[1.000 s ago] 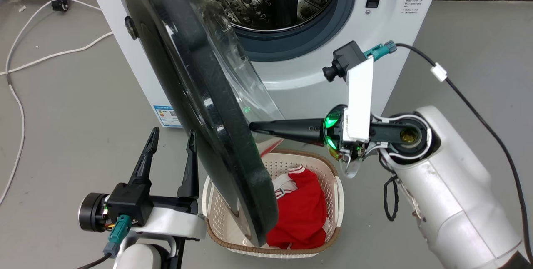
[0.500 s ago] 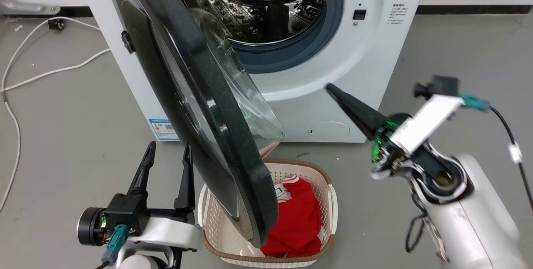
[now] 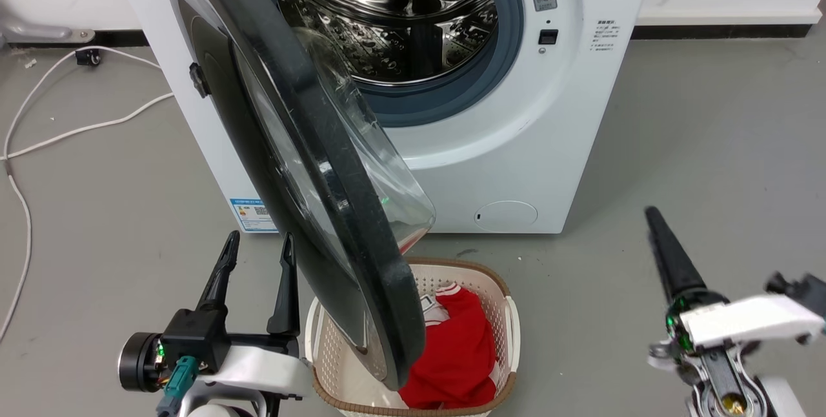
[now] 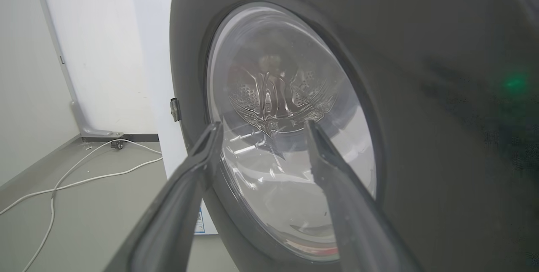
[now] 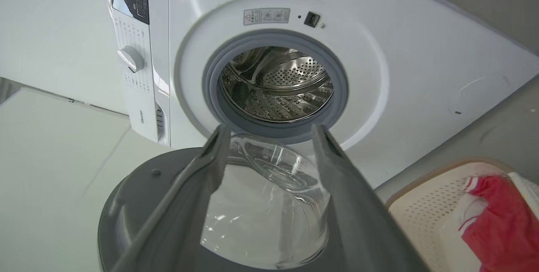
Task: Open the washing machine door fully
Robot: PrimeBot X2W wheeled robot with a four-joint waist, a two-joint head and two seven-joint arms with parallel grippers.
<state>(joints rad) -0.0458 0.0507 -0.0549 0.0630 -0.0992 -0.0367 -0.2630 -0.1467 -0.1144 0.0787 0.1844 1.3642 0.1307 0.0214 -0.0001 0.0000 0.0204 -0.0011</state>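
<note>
Washing machine door [image 3: 310,165] stands swung wide off the drum [image 3: 400,23], perhaps short of fully open; left end effector [image 3: 259,239] and right end effector [image 5: 270,131] wait spread-fingered, holding nothing.

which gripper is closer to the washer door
The left gripper: its open fingers stand right beside the outer face of the washing machine door, while the right gripper is well away, past the laundry basket.

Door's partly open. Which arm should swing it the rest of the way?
Right, probably. The right hand faces the inner side of the washing machine door, so a push there swings it wider, though it sits apart. The left hand is by the outer face, where pushing would close it.
</note>
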